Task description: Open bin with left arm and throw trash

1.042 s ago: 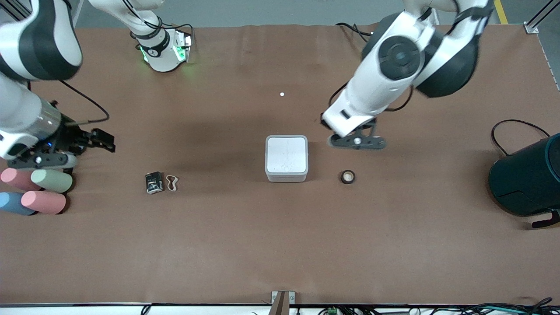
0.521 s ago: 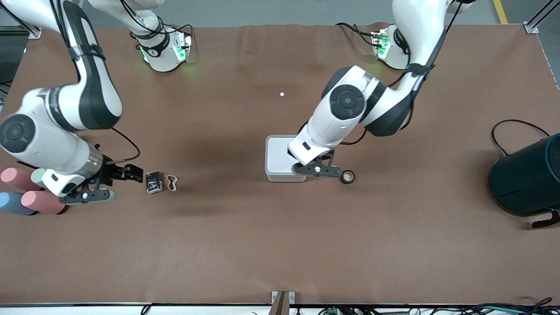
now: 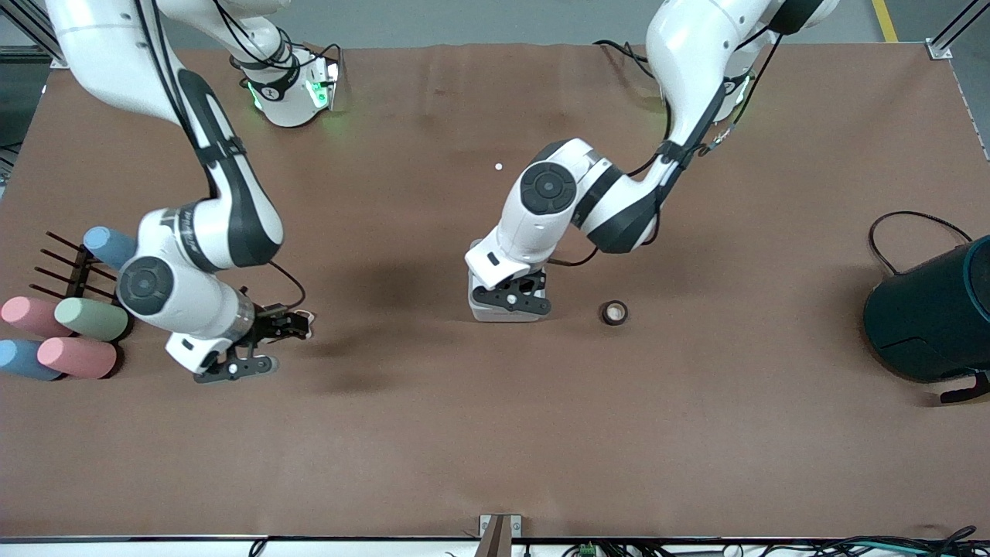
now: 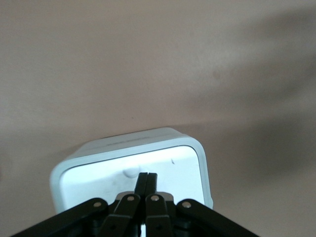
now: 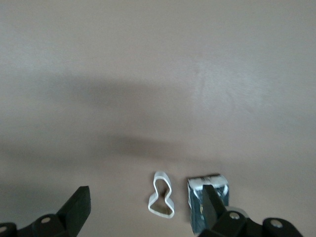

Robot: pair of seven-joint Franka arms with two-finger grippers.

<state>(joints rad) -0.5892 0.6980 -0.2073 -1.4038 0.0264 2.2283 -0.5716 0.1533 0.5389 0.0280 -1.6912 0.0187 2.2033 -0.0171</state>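
No readable text or labels anywhere.

The left gripper is sitting pinched together over the bin, blocking its lid. Beside the bin toward the left arm's end, only a ring is lying on bare table. Nearer the camera than the bin, the table is lying open.

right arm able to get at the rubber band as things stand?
Probably yes: the right gripper hangs open over the rubber band, nothing between them. The black wrapper lies close beside it and could get caught.
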